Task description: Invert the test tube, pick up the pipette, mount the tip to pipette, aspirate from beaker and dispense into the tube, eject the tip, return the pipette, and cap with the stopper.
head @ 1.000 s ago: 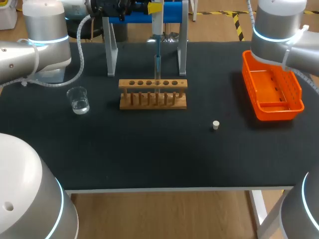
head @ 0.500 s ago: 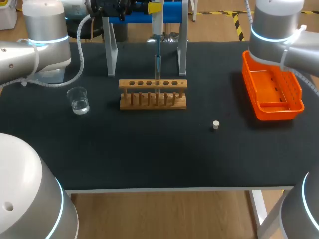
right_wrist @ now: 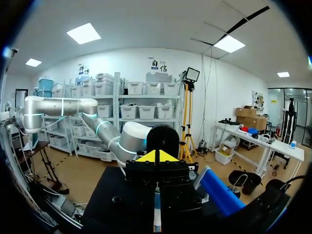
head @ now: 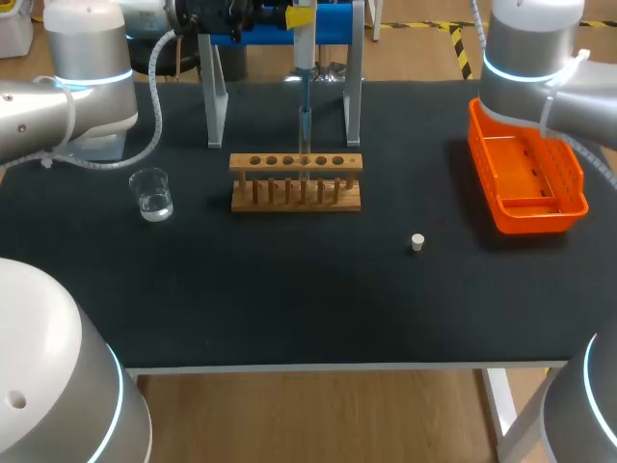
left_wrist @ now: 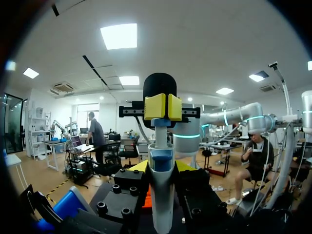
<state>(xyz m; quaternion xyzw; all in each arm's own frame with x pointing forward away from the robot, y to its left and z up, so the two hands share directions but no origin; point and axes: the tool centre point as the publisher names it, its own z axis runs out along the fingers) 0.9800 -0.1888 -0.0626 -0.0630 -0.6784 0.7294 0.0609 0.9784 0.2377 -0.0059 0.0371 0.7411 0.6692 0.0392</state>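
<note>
**Left gripper** (left_wrist: 162, 107): the yellow tips are clamped on the upper neck of the pipette (left_wrist: 161, 190), one on each side. The grasp looks square.

**Pipette:** it hangs upright over the back edge of the test tube rack (head: 296, 183), between the legs of the stand (head: 214, 96). Its fitted tip points down at the fourth hole from the rack's left end. A test tube (head: 305, 162) appears to stand in that hole, but its outline is hard to separate from the tip.

**Right gripper** (right_wrist: 157, 157): the tips are pressed together with nothing seen between them. It is absent from the head view, so its place relative to the rack cannot be fixed.

**Other items:**
- The beaker (head: 151, 195), holding liquid, stands well left of the rack.
- The stopper (head: 417, 242) lies in front of the rack, to its right.
- The orange tray (head: 578, 183) sits well right of the rack.

**Judgement:** this looks like the dispensing stage.

**Risks:**
- A tip coming down off-centre would strike the tube's rim or the rack — liquid would be lost on the wood.
- Any slip at the neck would tilt the pipette.
- The stand legs leave little side room for the return.
</note>
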